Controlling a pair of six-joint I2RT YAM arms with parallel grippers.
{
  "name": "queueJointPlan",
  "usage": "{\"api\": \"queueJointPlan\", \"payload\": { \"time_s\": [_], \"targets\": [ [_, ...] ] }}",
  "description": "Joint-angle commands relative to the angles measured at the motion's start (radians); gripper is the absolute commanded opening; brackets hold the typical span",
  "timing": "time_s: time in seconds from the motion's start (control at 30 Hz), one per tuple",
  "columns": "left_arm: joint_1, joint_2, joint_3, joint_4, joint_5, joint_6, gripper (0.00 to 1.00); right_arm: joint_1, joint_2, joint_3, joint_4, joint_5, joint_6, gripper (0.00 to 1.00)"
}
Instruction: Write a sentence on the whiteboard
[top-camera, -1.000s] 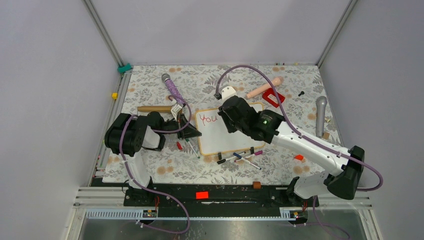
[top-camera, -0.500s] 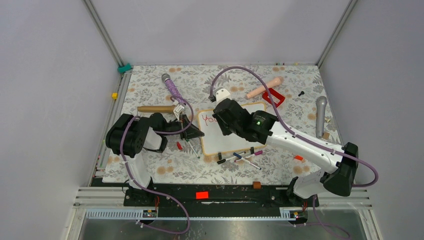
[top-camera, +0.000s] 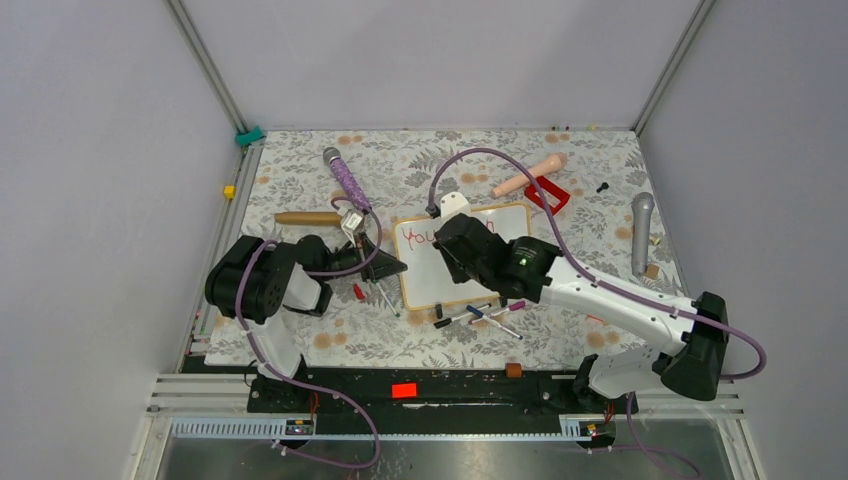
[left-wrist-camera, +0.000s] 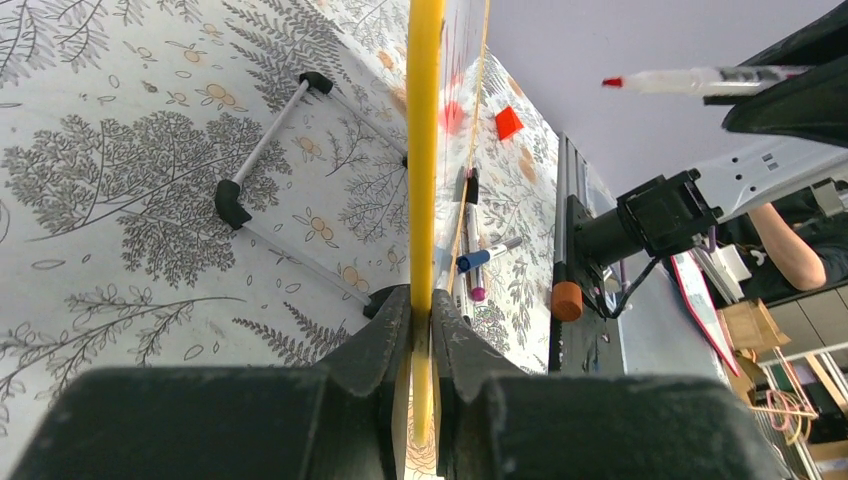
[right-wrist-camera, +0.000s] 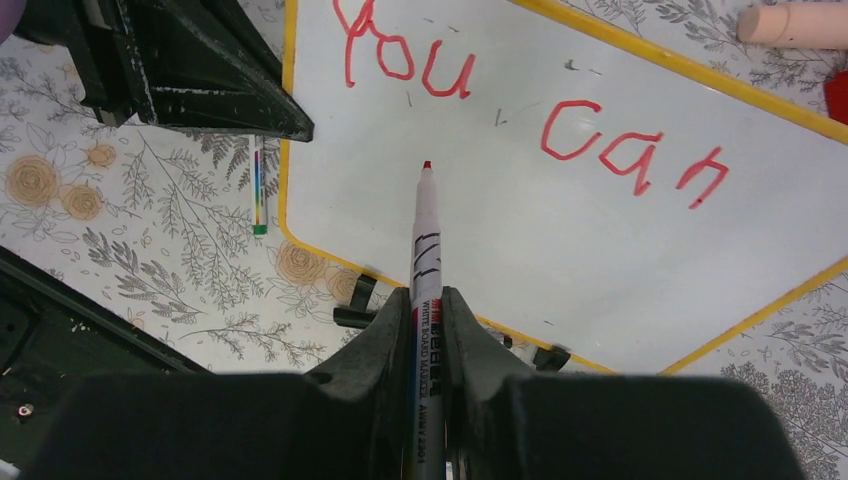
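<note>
Whiteboard (top-camera: 428, 280) lies at the centre of the floral-patterned surface (top-camera: 300, 335), its yellow-edged frame skewed slightly so that its long sides run roughly from 9 o'clock to 3 o'clock in the top view. Sentence (right-wrist-camera: 552, 130) on it is in red and reads "You can", set along the board's 12 o'clock edge. Left end effector (left-wrist-camera: 421, 310) is clamped on the frame at the board's 9 o'clock side; the left wrist view shows both fingers pressed against the thin yellow edge, seen end-on. Right end effector (right-wrist-camera: 427, 300) is over the middle of the board and closed tight on a white marker (right-wrist-camera: 424, 230) with a red tip. The tip points toward 12 o'clock in the right wrist view and sits over bare white board below the word "You", at about 9 o'clock from "can". In the left wrist view the tip appears to stand off the board face; contact cannot be confirmed. Black clip feet (right-wrist-camera: 352, 303) show at the board's 6 o'clock edge, and several loose markers (top-camera: 480, 315) lie just beyond them on the surface. Purple-handled microphone (top-camera: 345, 178) rests at 11 o'clock from the board, a wooden rod (top-camera: 308, 218) at 10 o'clock, a red frame-shaped piece (top-camera: 548, 193) at 2 o'clock, and a grey microphone (top-camera: 641, 230) well apart at 3 o'clock.
</note>
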Motion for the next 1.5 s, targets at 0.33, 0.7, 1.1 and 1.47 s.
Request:
{"api": "queueJointPlan", "payload": {
  "time_s": [0.33,0.7,1.1,1.47],
  "targets": [
    [0.034,-0.078,-0.048,0.063,-0.204,0.134,0.00,0.007,-0.098,-0.041,0.050,0.079,-0.019,0.00],
    [0.027,-0.023,-0.028,0.061,-0.081,0.123,0.00,0.007,0.033,0.017,0.072,0.016,-0.094,0.00],
    [0.072,0.023,-0.001,0.061,-0.039,0.111,0.00,0.037,0.109,0.033,0.151,-0.003,-0.211,0.00],
    [0.068,0.012,-0.007,0.061,-0.038,0.107,0.01,0.096,0.198,0.118,0.105,0.050,-0.319,0.00]
  ]
}}
